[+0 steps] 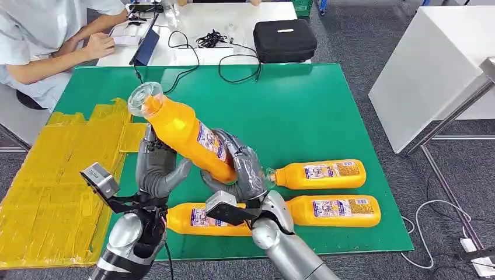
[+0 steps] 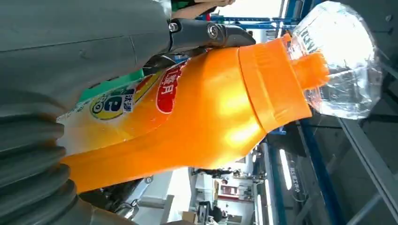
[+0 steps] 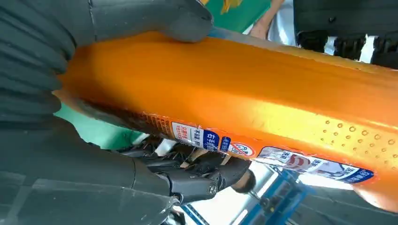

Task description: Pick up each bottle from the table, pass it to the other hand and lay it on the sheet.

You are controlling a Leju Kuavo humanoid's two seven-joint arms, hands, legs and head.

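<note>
An orange bottle (image 1: 184, 135) with a clear cap (image 1: 142, 97) is held tilted above the green surface (image 1: 327, 116), cap end up and toward the yellow sheet (image 1: 52, 175). Both hands are on it. The right hand (image 1: 239, 169) wraps its fingers (image 1: 248, 160) around the lower end of the bottle; in the right wrist view the thumb lies on one side of the orange body (image 3: 234, 79) and the darker fingers (image 3: 206, 176) curl under the other. The left hand (image 1: 156, 166) rests its open fingers against the middle of the bottle from below; in the left wrist view the bottle (image 2: 206, 108) lies against the grey hand (image 2: 70, 56), with the clear cap (image 2: 342, 61) over an orange spout.

Three more orange bottles lie on their sides on the green surface: one (image 1: 321, 174) near the right hand, one (image 1: 338, 210) just below it, and one (image 1: 192, 219) partly hidden behind the wrists.

A black case (image 1: 285, 39) rests on the white table (image 1: 233, 17) behind, where a person (image 1: 46, 35) sits.
</note>
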